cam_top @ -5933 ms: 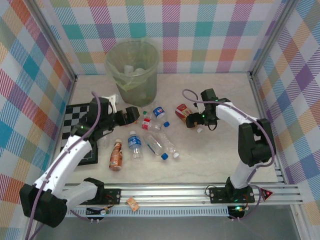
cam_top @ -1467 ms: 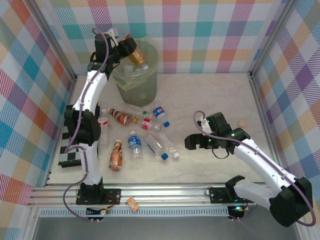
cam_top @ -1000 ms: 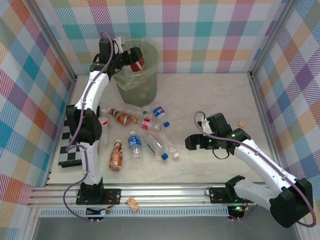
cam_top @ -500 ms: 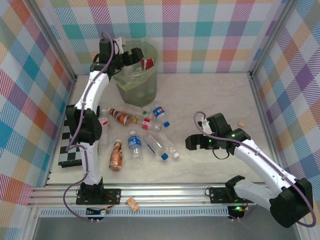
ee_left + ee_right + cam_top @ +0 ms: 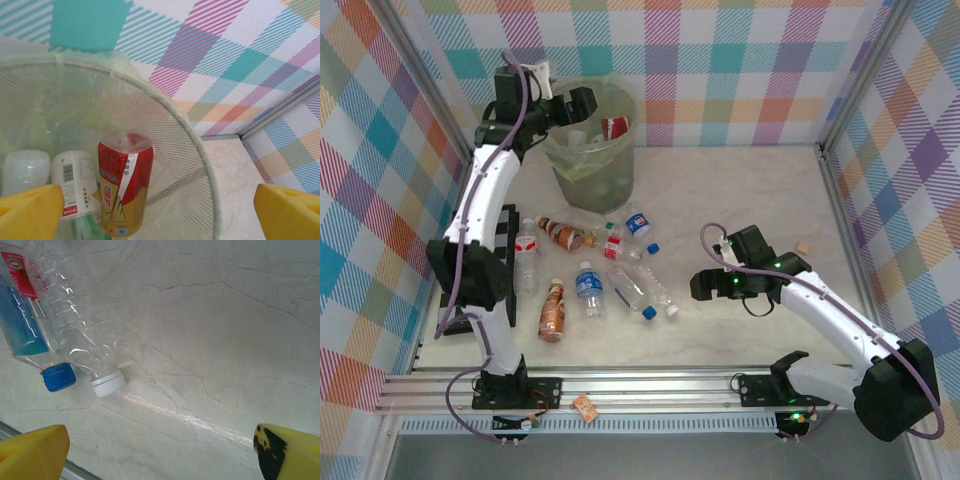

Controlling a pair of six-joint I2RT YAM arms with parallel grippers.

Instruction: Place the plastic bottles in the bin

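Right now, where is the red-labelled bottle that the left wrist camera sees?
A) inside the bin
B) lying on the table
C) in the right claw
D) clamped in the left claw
A: the red-labelled bottle lies inside the bin among other bottles, and the left claw above the rim is open with nothing between its fingers.

Right hand (image 5: pixel 160 455) hung over the pale veined table (image 5: pixel 225 315). Its yellow fingertips (image 5: pixel 32 450) were spread wide, with bare table between them; one was smudged black. A clear ribbed bottle (image 5: pixel 70 310) with a white cap (image 5: pixel 109 384) lay flat, touching a blue-labelled bottle (image 5: pixel 20 330) with a blue cap (image 5: pixel 58 377). Both caps pointed the same way.
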